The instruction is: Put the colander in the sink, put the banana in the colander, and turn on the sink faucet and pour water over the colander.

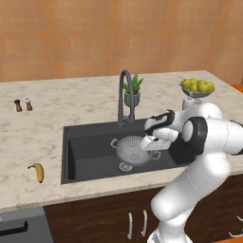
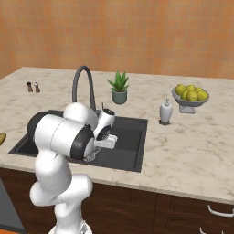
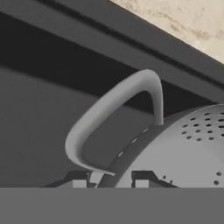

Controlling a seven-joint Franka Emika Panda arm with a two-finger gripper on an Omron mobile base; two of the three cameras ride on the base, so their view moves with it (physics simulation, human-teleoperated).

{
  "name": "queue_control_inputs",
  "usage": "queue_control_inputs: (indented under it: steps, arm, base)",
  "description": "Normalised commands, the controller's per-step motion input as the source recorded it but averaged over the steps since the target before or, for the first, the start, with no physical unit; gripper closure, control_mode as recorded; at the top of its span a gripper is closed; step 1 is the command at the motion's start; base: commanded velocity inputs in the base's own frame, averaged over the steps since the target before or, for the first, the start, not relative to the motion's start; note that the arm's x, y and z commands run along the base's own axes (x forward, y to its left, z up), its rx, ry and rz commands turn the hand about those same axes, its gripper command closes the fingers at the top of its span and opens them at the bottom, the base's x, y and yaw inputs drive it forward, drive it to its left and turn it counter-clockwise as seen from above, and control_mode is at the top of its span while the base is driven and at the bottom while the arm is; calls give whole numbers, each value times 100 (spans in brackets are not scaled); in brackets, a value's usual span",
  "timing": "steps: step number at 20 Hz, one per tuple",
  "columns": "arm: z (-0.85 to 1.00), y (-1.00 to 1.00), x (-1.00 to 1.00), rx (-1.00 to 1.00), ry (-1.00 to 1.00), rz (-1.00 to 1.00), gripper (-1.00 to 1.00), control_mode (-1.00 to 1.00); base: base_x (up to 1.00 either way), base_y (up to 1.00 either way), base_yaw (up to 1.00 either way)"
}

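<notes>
Gripper (image 3: 110,183) pinched on the rim of the colander (image 1: 133,149) beside its loop handle (image 3: 114,118), inside the sink (image 1: 90,159), near the front wall. Banana (image 1: 37,172) lying on the counter (image 1: 33,137), left of the basin edge.

An orange textured wall (image 1: 71,33) rises behind the pale marbled worktop (image 1: 71,102), whose front edge overhangs dark brown cabinet doors (image 2: 183,212) with pale curved handles (image 1: 136,223), and soft, even light falls across it all.
</notes>
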Motion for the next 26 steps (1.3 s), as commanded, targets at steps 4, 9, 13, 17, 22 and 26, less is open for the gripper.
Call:
queue_control_inputs:
  steps: [4,9,13,17,22,26]
  arm:
    - [-39,-46,28,0,0,43,100,-100]
    - [-55,-38,13,0,0,45,100,-100]
    - [-52,-45,15,0,-1,44,100,-100]
    - [-37,-50,14,3,-4,42,100,-100]
    - [-28,-56,5,12,-5,41,100,-100]
    - [-28,-53,14,24,-3,40,100,-100]
  base:
    - [0,0,0]
    - [0,0,0]
    - [0,0,0]
    - [0,0,0]
    - [0,0,0]
    - [0,0,0]
